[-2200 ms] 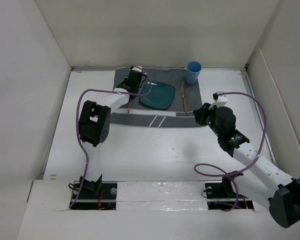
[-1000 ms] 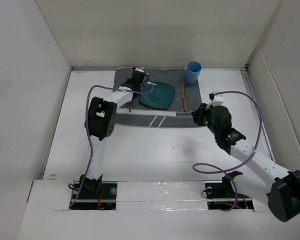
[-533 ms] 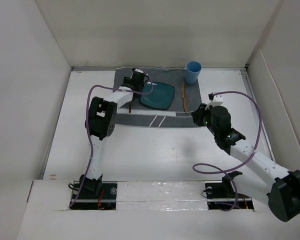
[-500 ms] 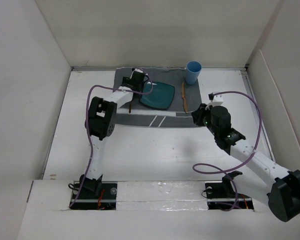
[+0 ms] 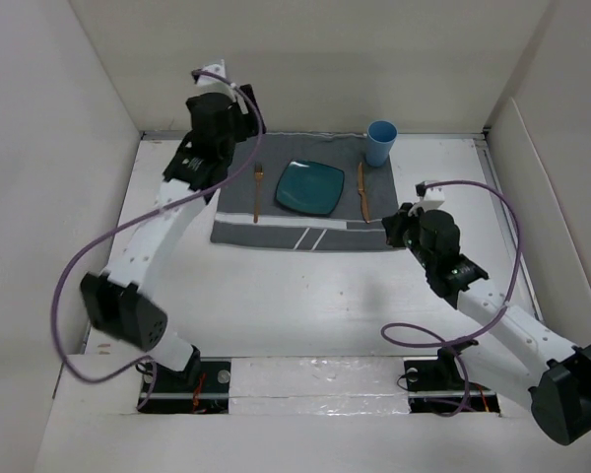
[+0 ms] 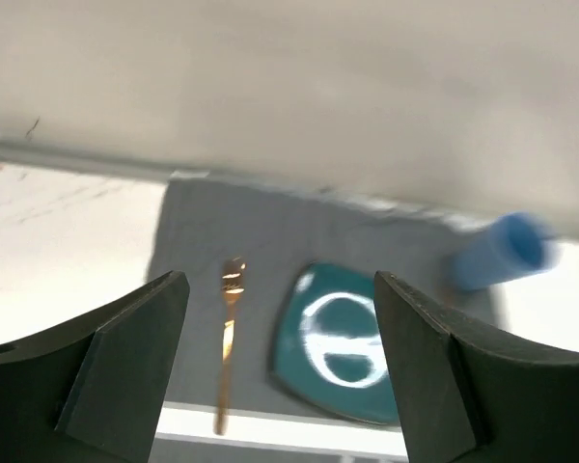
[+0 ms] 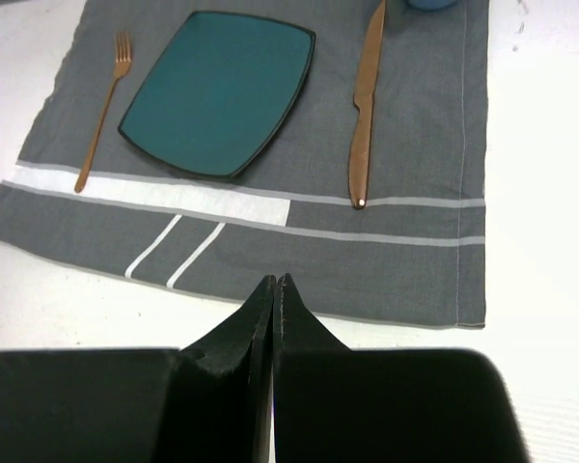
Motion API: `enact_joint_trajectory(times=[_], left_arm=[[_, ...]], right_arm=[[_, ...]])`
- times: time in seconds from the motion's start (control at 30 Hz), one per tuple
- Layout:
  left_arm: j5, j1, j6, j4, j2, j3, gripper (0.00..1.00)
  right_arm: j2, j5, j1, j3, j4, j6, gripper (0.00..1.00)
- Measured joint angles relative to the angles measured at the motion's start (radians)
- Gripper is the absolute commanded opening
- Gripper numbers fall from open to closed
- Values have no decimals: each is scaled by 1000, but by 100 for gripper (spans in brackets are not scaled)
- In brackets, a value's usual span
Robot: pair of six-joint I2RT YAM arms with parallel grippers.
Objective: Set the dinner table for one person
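Hanging high near the far left corner of the grey striped placemat [image 5: 276, 232], the left jaws are standing wide apart and gripping nothing. Below and between their fingers [image 6: 116, 376], a copper fork [image 6: 228, 333] is lying on the cloth. A teal square plate [image 6: 340, 342] is sitting just to the fork's right, and a blue cup [image 6: 502, 251] is standing beyond the right-hand finger. The right jaws are pressing together, empty, just short of the placemat's near edge. Ahead of their tips, a copper knife [image 7: 365, 106] is lying slightly to the right and the plate ahead to the left. The white tabletop [image 5: 305, 286] is spreading beneath both jaws, carrying the placemat.
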Motion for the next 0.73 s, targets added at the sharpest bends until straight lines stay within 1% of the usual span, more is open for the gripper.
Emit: enact_joint_trajectory(times=[0.03,0.07,0.1,0.17,0.2,0.27,0.3,0.4,0.47,0.57,0.67,0.73], left_arm=[[16,0,-21,13,-75,-28,76],[34,0,-40,25,-150,-62,76],[53,0,-58,30,-219,-100,77],[82,0,-92,24,-335,-169,77],[95,0,-108,13,-385,-203,78],[121,0,-134,-2,-481,-290,78],[132,0,-143,-5,-530,-353,79],[145,0,-169,-46,-712,-572,80],[144,0,-187,-85,-857,-716,82],[125,0,-214,-144,-1059,-877,85],[99,0,-232,-198,-1254,-941,84],[91,0,-233,-190,-1328,-942,86]], right_arm=[[-11,2,1,-1,1,0,0],[-23,5,2,-2,2,0,3],[-35,8,3,-3,1,0,10],[-61,21,6,-8,6,2,17],[-79,30,8,-15,11,3,25],[-121,56,13,-37,22,6,33],[-146,69,13,-51,26,10,43],[-222,117,14,-92,38,20,61],[-261,153,14,-114,45,26,63],[-306,206,14,-138,45,35,64],[-352,246,14,-175,63,36,63],[-383,265,14,-202,84,36,63]])
